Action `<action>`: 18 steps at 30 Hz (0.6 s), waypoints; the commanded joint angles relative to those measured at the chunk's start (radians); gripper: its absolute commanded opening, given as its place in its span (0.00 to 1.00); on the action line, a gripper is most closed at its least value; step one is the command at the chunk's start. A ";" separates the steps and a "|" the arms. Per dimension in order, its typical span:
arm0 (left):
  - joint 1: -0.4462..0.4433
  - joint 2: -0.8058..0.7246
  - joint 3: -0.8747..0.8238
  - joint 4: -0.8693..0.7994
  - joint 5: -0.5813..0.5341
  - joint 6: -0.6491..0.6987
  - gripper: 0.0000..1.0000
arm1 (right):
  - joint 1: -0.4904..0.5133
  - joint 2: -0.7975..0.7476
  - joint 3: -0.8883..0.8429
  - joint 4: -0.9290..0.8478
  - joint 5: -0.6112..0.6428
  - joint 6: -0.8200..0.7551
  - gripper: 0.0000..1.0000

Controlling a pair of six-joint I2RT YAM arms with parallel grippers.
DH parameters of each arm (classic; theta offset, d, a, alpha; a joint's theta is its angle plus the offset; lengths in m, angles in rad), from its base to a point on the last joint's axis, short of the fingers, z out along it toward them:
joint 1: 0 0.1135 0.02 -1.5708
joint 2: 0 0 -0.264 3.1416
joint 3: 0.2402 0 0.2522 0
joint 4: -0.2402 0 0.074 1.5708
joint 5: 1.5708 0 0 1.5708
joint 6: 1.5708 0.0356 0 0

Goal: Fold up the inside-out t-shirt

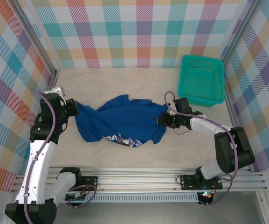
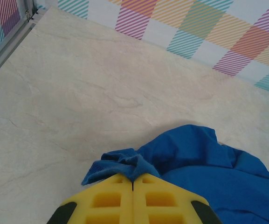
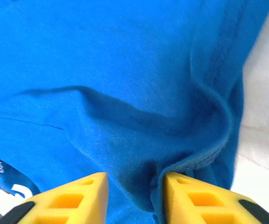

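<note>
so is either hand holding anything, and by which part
The left hand is shut on a bunched edge at the left end of the t-shirt. The right hand straddles a fold at its right edge, fingers apart, not clamped.

T-shirt (image 1: 120, 119), royal blue, short-sleeved, soft cloth — lies crumpled across the middle of the bench (image 1: 125, 84). White printed graphic shows at its near edge; left corner bunched, right edge puckered into a fold.
</note>
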 commanded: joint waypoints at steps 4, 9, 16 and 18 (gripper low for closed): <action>0.015 -0.018 -0.002 0.031 0.014 0.020 0.00 | -0.030 -0.001 -0.009 0.146 -0.126 0.025 0.29; 0.015 -0.017 -0.002 0.033 0.017 0.021 0.00 | -0.033 0.016 -0.032 0.125 -0.078 -0.017 0.30; 0.015 -0.015 0.000 0.032 0.018 0.020 0.00 | -0.035 0.029 -0.041 0.068 -0.007 -0.069 0.34; 0.015 -0.016 0.001 0.032 0.018 0.022 0.00 | -0.034 0.017 -0.056 0.062 -0.009 -0.078 0.35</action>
